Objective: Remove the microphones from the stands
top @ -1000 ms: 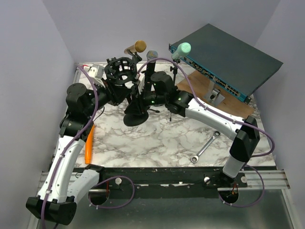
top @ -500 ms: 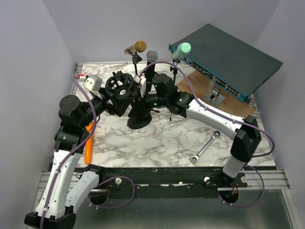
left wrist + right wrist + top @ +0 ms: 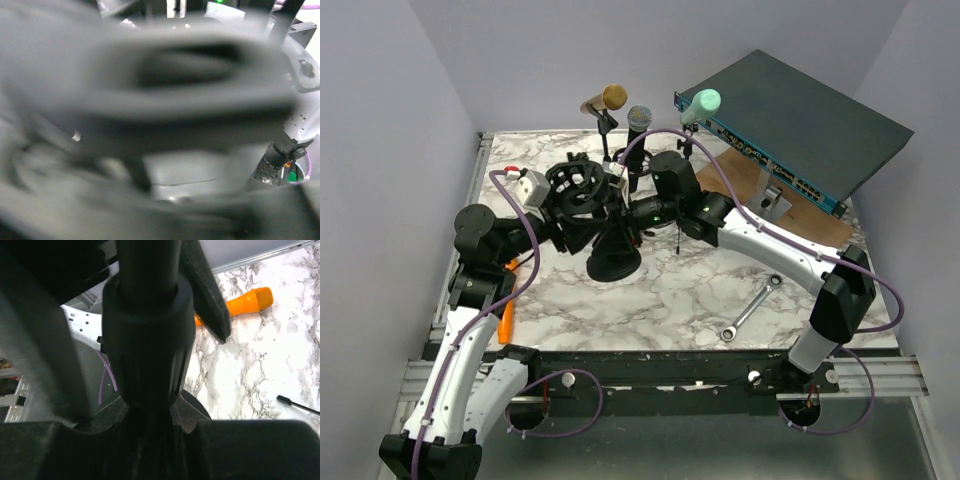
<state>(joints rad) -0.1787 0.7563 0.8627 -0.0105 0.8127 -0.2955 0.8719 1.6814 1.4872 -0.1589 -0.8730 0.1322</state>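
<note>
A black stand with a round base [image 3: 615, 262] and a cage-like shock mount [image 3: 578, 185] is held tilted in the air above mid-table. My right gripper [image 3: 632, 214] is shut on the stand's pole [image 3: 147, 340], which sits between its fingers in the right wrist view [image 3: 150, 415]. My left gripper [image 3: 563, 222] is against the shock mount. Its wrist view is filled by a blurred dark ring [image 3: 190, 65], so its jaws are hidden. An orange microphone [image 3: 508, 300] lies flat on the marble at the left edge; it also shows in the right wrist view [image 3: 240, 305].
Gold [image 3: 612, 97], grey [image 3: 639, 117] and teal [image 3: 705, 101] microphones stand on small stands at the back. A dark network switch [image 3: 800, 120] rests tilted at back right. A wrench [image 3: 750, 310] lies front right. A white box [image 3: 530, 185] sits by my left arm.
The stand and shock mount have shifted toward the front with both grippers, and the base has swung nearer in the air. My left arm has swung inward and lower.
</note>
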